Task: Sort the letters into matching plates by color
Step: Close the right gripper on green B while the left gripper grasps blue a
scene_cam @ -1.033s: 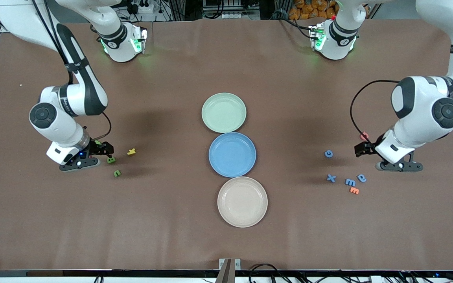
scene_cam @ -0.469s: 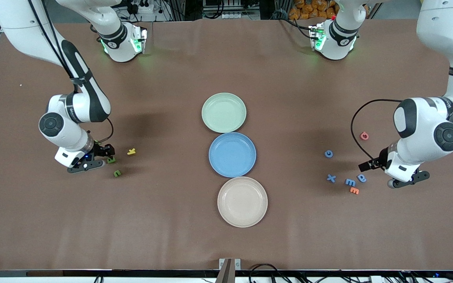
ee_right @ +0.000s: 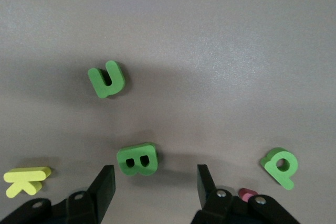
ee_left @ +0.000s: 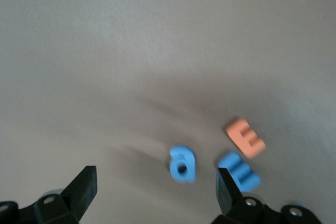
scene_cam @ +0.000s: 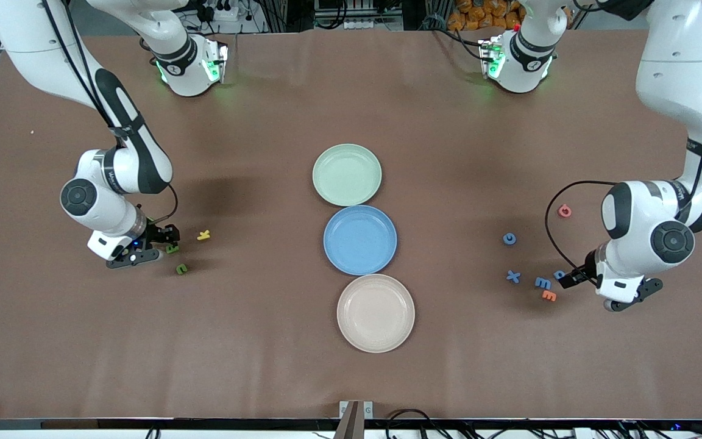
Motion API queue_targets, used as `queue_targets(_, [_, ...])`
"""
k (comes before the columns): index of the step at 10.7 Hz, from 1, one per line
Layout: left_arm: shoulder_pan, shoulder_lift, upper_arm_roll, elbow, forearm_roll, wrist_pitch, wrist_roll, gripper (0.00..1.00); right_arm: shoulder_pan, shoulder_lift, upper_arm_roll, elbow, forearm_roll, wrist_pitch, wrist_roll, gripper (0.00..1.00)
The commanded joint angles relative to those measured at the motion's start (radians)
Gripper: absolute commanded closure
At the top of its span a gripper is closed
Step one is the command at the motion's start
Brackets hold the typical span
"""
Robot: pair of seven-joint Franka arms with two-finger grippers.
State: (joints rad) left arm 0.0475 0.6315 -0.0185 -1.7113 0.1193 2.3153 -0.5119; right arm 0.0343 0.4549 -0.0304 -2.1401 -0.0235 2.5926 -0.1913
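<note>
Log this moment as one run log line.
right gripper: closing around green foam letter B | left gripper: open over blue foam letter a | plates: empty

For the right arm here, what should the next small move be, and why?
Probably finish closing on the green B. The right gripper sits low at the table with the B between its open fingers, not yet pinched. The green plate holds nothing. The left gripper, open, is over the blue a.
</note>
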Motion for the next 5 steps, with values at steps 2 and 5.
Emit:
queue_targets(2, [-0.003, 0.063, 0.011, 0.041, 0.031, 0.041, -0.028, 0.00, -0.004, 0.025, 0.006, 0.017, 0.043, 0.007, -0.023, 0.30])
queue_targets(5, [-0.006, 0.079, 0.011, 0.039, 0.023, 0.047, -0.030, 0.00, -0.002, 0.039, 0.007, 0.025, 0.060, 0.008, -0.022, 0.31])
